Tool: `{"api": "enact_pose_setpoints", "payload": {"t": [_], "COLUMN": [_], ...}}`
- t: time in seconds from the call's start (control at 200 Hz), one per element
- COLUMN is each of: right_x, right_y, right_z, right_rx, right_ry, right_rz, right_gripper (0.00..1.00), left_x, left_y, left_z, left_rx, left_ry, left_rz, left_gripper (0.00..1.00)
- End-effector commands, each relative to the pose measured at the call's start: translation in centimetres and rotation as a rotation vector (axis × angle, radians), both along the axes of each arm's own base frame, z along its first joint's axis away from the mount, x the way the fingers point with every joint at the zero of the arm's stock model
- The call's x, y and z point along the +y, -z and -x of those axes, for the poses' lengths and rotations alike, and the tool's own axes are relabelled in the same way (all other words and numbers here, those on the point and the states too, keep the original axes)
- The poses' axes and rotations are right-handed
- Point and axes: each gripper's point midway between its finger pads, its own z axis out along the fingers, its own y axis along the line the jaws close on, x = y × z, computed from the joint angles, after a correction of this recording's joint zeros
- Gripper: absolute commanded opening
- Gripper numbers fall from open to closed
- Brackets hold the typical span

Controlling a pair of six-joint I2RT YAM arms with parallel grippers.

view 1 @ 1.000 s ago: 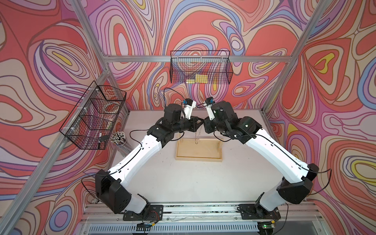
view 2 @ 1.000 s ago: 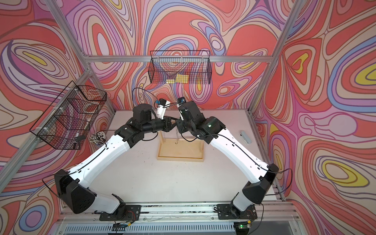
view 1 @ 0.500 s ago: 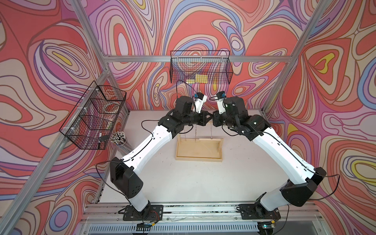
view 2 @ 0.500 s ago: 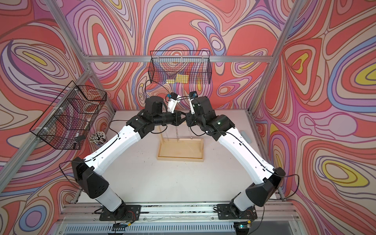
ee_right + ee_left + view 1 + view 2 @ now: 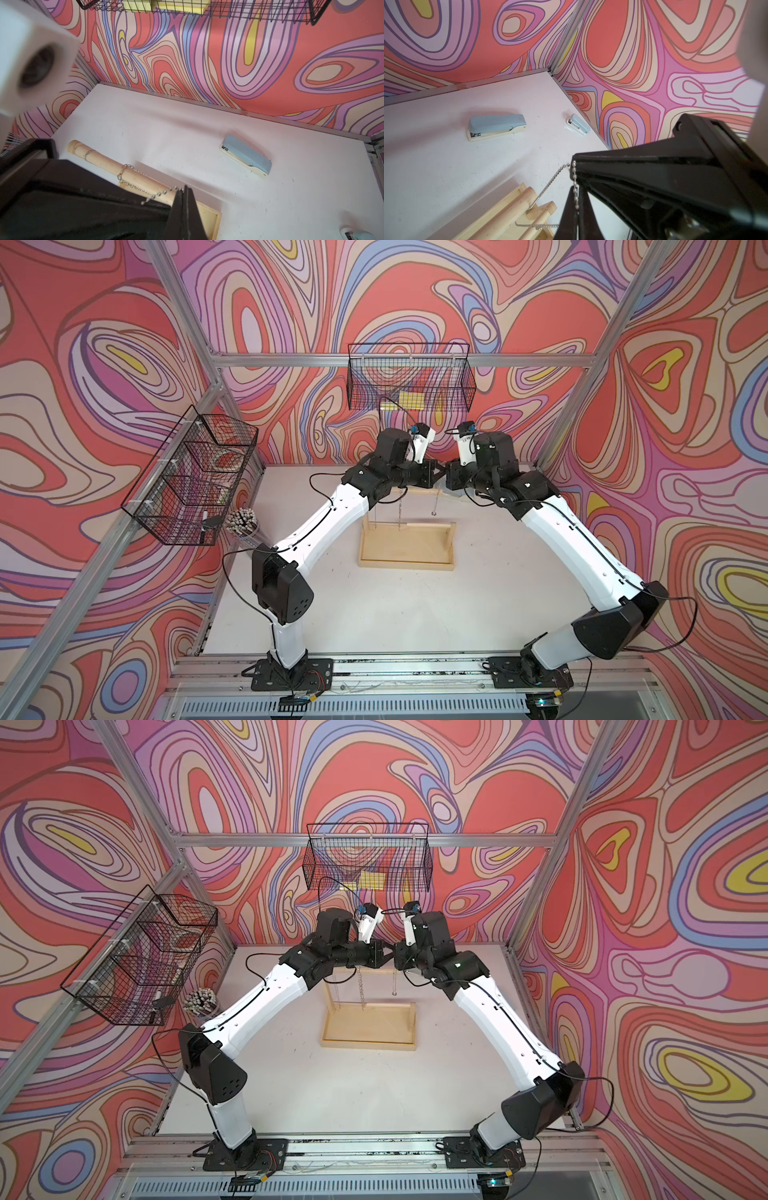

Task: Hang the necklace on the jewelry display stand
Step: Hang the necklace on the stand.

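Both clenched on the ball-chain necklace (image 5: 550,182): left gripper (image 5: 576,189) and right gripper (image 5: 184,192) meet tip to tip above the jewelry display stand (image 5: 405,564); two other chains (image 5: 122,172) loop its crossbar (image 5: 108,165)

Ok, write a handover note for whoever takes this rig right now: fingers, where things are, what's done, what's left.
Left gripper: fingers shut on the necklace.
Right gripper: fingers shut on the same chain.
Both meet just above the crossbar of the stand. Other chains already hang on the crossbar.
Done: necklace held up at the bar.
Left: whether it is looped over the bar is unclear. Probably settle it on the bar, open both grippers, then back away.
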Motion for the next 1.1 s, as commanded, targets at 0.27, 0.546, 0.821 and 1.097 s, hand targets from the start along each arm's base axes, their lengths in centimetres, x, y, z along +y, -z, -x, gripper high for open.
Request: {"api": "enact_pose_setpoints", "payload": {"t": [0.27,0.546,0.821,1.097], "right_x": [-3.3,-1.9,-0.5,0.4], "right_y": [0.5,2.3,4.3,5.3], "right_z": [-1.6,-2.6,-3.7,-4.1], "right_rx": [-0.03,0.015,0.062,0.089], "right_ry": [0.116,0.071,0.034,0.005], "right_rz": [0.025,0.012,0.003,-0.006], "right_gripper": [0.0,0.0,0.0,0.0], "left_x": [-1.1,-0.3,1.0,3.2], "left_y": [0.7,1.8,2.3,3.6], "left_z": [0.3,-0.4,-1.4,-3.2], "left_rx": [0.033,0.031,0.016,0.033], "left_ry": [0.033,-0.023,-0.103,-0.213], "left_rz": [-0.008,-0.05,-0.091,-0.128], "left_gripper": [0.0,0.0,0.0,0.0]}}
